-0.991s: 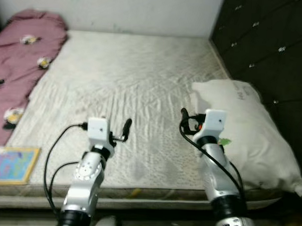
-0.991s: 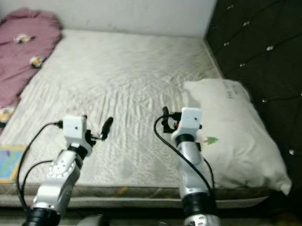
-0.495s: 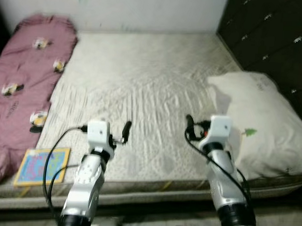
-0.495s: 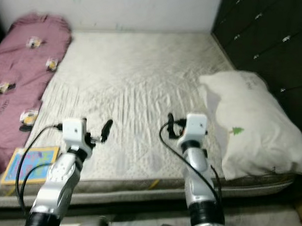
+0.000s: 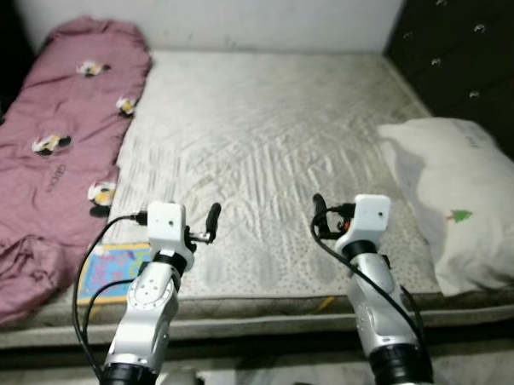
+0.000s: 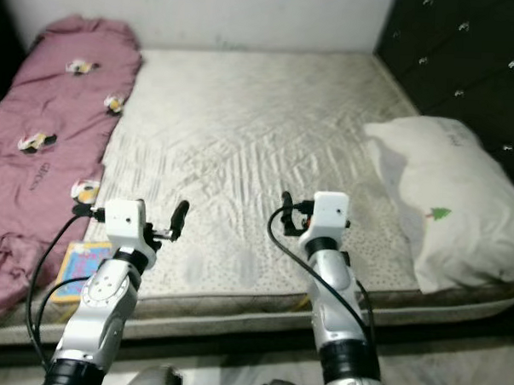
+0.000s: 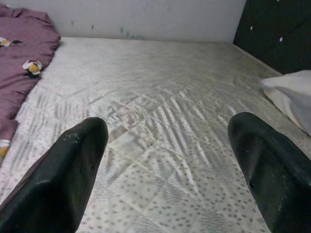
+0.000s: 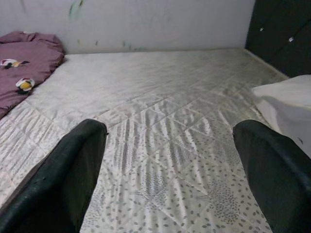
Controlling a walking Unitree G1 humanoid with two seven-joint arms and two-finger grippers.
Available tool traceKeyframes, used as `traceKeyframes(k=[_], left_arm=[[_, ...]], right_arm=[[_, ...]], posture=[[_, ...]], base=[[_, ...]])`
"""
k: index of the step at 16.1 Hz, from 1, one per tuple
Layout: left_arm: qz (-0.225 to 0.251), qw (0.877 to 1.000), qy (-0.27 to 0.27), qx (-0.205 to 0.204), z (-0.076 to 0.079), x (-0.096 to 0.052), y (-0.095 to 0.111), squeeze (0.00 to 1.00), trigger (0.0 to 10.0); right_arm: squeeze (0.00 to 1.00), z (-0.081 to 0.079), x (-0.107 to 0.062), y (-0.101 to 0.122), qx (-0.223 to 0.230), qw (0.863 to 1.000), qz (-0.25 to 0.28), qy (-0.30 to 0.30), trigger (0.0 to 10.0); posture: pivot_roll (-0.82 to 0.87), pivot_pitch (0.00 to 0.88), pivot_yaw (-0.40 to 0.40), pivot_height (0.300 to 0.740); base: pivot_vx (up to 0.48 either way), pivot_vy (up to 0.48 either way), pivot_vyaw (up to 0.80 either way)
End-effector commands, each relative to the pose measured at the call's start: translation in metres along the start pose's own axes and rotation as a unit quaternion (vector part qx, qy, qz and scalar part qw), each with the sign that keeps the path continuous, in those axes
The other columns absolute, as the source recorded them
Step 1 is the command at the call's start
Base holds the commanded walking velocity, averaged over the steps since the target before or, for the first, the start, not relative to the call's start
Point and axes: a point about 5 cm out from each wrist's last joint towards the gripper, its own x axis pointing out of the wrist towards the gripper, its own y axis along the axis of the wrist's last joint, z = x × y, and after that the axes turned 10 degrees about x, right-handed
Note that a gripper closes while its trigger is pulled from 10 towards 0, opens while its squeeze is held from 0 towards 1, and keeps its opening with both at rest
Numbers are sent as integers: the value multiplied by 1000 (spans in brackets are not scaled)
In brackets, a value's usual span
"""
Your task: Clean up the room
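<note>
Left wrist view shows the left gripper (image 7: 167, 170) spread and empty; the right gripper (image 8: 170, 170) likewise. Reaching the book (image 5: 113, 270) risks snagging the pink blanket (image 5: 45, 158) beside it.

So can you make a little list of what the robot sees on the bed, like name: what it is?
bed: bare pale mattress against a white wall
blanket: pink quilt with small cartoon prints, bunched along the robot's left side
pillow: white pillow with a small green tree mark, on the right by the dark headboard
book: colourful flat book at the near left edge, beside the quilt
left gripper: open, holding nothing, raised over the near edge
right gripper: open, holding nothing, raised over the near edge
</note>
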Motion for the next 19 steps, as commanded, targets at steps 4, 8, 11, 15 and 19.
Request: traceKeyframes(k=[4, 8, 11, 15, 19], left_arm=[[4, 1000, 12, -1, -9, 0, 3, 0, 10000], [24, 1000, 12, 8, -9, 1, 8, 0, 10000], [36, 999, 5, 4, -9, 1, 12, 0, 10000], [39, 999, -1, 0, -8, 1, 12, 0, 10000], [37, 999, -5, -2, -7, 0, 11, 0, 10000]], right_arm=[[0, -9, 3, 3, 3, 1000, 3, 11, 10000], [0, -8, 3, 2, 0, 1000, 0, 9, 10000], [0, -10, 4, 2, 1, 1000, 1, 10, 10000], [0, -10, 6, 3, -1, 1000, 2, 12, 10000], [0, -10, 5, 4, -2, 1000, 3, 12, 10000]], posture=[[-15, 36, -22, 740], [-16, 33, -20, 740], [-16, 30, -19, 740], [-14, 32, -20, 740], [-14, 37, -19, 740]], base=[[0, 477, 0], [0, 120, 0], [0, 0, 0], [187, 0, 0], [267, 0, 0]])
